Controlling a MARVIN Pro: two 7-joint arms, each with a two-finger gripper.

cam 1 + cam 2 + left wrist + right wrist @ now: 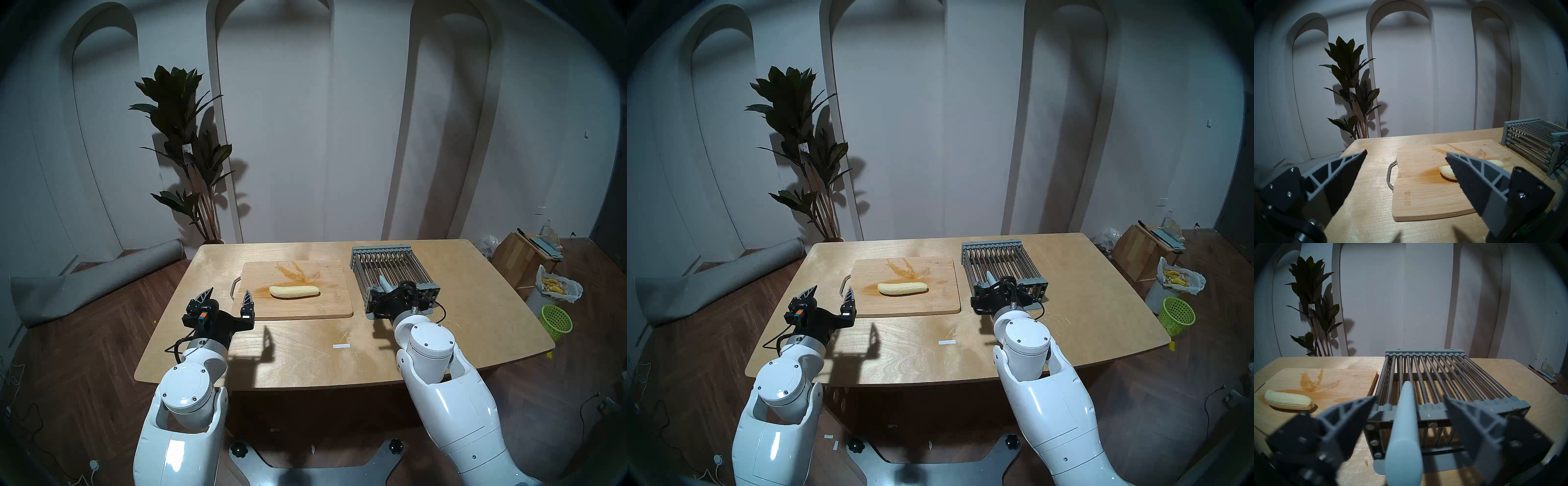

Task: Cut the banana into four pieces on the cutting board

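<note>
Banana lies whole on the cutting board, near its middle. It looks soft, light, slick and easily bruised. My left gripper hangs spread and empty: pin one end lightly. My right gripper gapes around a blue-grey handle, not clamped.

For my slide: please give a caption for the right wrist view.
Open right hand straddles a grey handle on the rack; banana waits uncut.

Matt wooden cutting board with metal handle — ridged, soft-looking banana — metal-rod rack.
</note>
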